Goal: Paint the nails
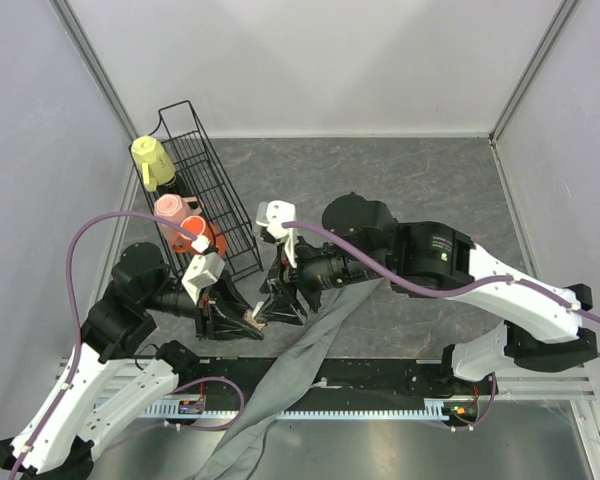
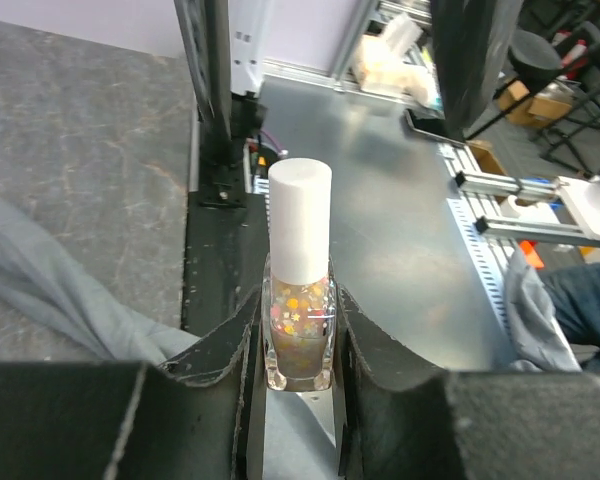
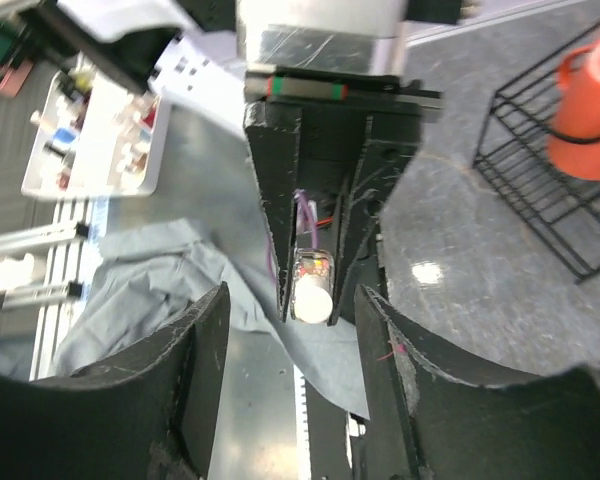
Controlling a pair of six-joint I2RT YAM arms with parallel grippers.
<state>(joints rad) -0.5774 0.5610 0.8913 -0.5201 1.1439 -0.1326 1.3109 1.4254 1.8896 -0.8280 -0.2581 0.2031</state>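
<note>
My left gripper is shut on a small clear nail polish bottle with glitter inside and a white cap. It holds the bottle above the grey sleeve. My right gripper is open and empty. It faces the bottle's cap a short way off, with the jaws spread wider than the cap. In the top view both grippers meet near the table's front middle, left gripper and right gripper. The mannequin hand and its nails are hidden.
A black wire rack stands at the left with a yellow cup, a pink cup and an orange cup. The grey sleeve trails off the front edge over the black rail.
</note>
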